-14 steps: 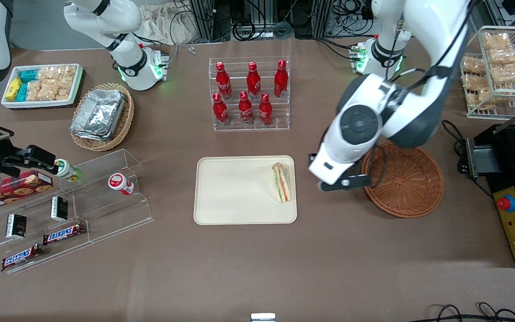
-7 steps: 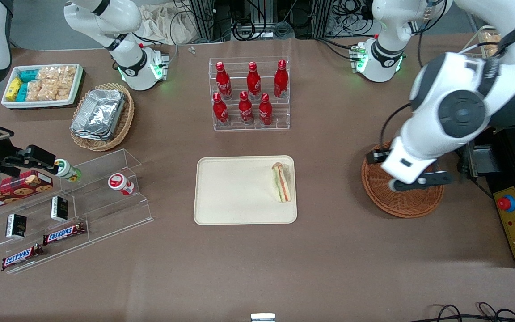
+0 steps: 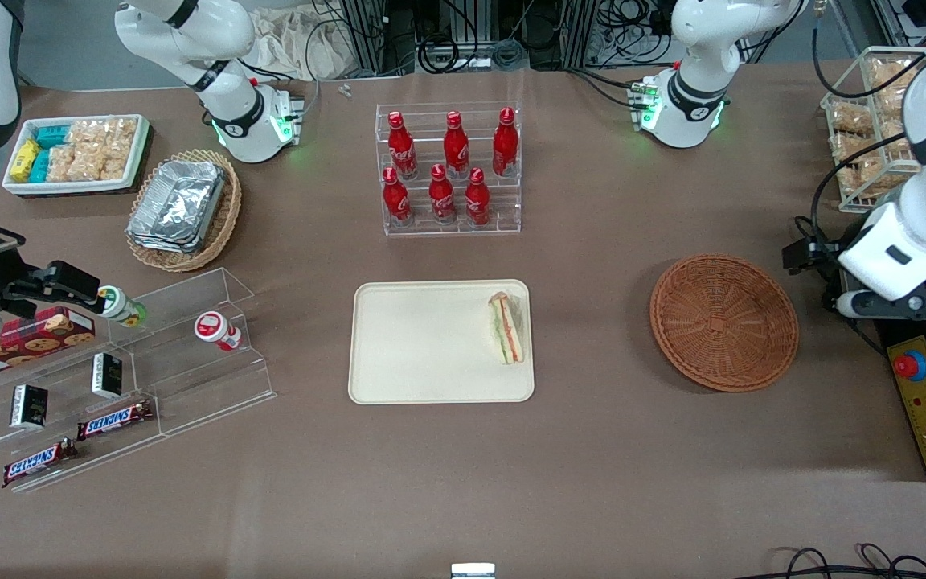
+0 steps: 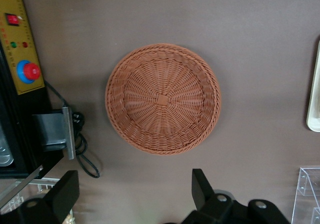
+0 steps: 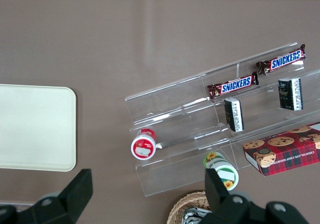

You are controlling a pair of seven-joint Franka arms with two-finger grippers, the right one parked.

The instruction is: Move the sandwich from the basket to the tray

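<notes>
The sandwich (image 3: pixel 508 327) lies on the cream tray (image 3: pixel 423 346), on the tray's end nearest the basket. The reddish-brown basket (image 3: pixel 724 322) is empty; it also shows in the left wrist view (image 4: pixel 162 99). My left gripper (image 3: pixel 901 304) hangs high beside the basket, toward the working arm's end of the table, over the edge of a black machine. In the left wrist view the gripper (image 4: pixel 132 194) is open and holds nothing. A sliver of the tray's rim (image 4: pixel 315 104) shows there, and the tray also shows in the right wrist view (image 5: pixel 35 126).
A black machine with a yellow control panel and red button (image 3: pixel 925 402) stands beside the basket. A clear rack of red bottles (image 3: pixel 447 169) stands farther from the camera than the tray. A wire snack rack (image 3: pixel 873 129) is near the working arm's base.
My left arm has swung from between the tray and the basket, over the basket, to the working arm's end of the table. The sandwich has stayed on the tray.
</notes>
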